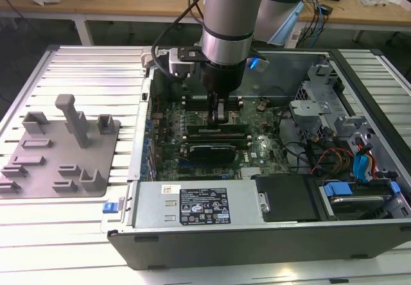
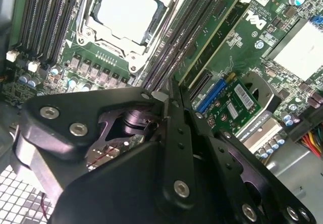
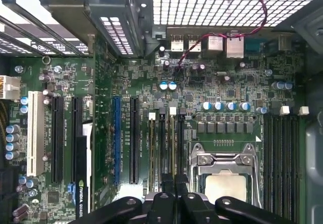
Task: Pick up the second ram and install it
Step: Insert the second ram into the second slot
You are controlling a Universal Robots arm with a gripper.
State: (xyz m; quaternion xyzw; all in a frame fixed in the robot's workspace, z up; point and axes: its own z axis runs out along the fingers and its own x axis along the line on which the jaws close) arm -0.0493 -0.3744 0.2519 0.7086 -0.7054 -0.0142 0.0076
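Green second ram [image 3: 172, 148] stands in its slot under my gripper [image 3: 174, 181]; whether my jaws pinch it, I cannot tell. First wrist view adds the processor socket [image 3: 224, 168] alongside; exterior view shows bare motherboard [image 1: 266, 140] toward three o'clock

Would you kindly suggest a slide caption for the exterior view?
Gripper inside the open computer case, just above the memory slots on the motherboard.

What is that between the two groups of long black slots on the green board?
The processor socket, a square in a shiny metal frame, sits between one bank of slots and the other bank in the first wrist view.
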